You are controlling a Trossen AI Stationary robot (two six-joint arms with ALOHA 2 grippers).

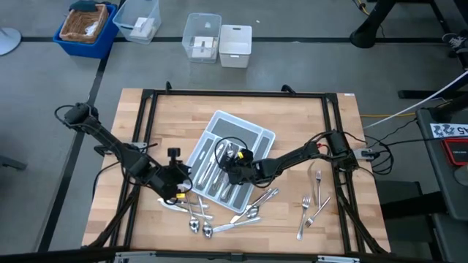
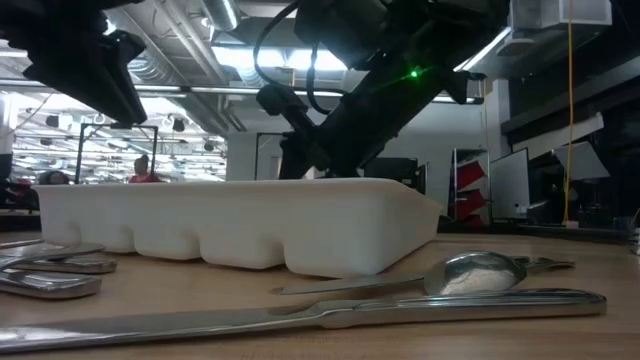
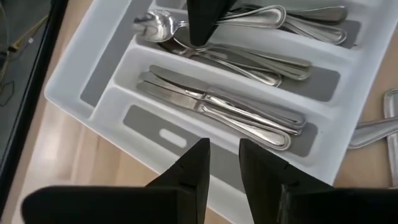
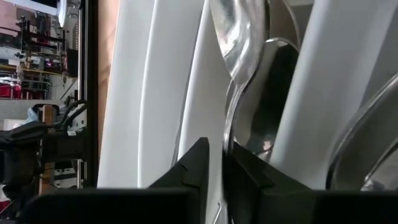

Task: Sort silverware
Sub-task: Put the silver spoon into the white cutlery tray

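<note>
Two grippers at tray | right gripper over tray middle, fingers nearly closed, spoon just beyond tips, grip unclear | left gripper at tray's near edge, slightly open, empty | knives in tray | loose forks on table to right

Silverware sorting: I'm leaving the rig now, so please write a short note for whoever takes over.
Right claw: over the tray, nearly closed on a spoon above the tray slots.
Left claw: empty, slightly open, at the tray's near edge.
Done: knives and spoons lie in separate slots.
Left: loose spoons and other pieces in front of the tray, and forks on the table's right side.
</note>
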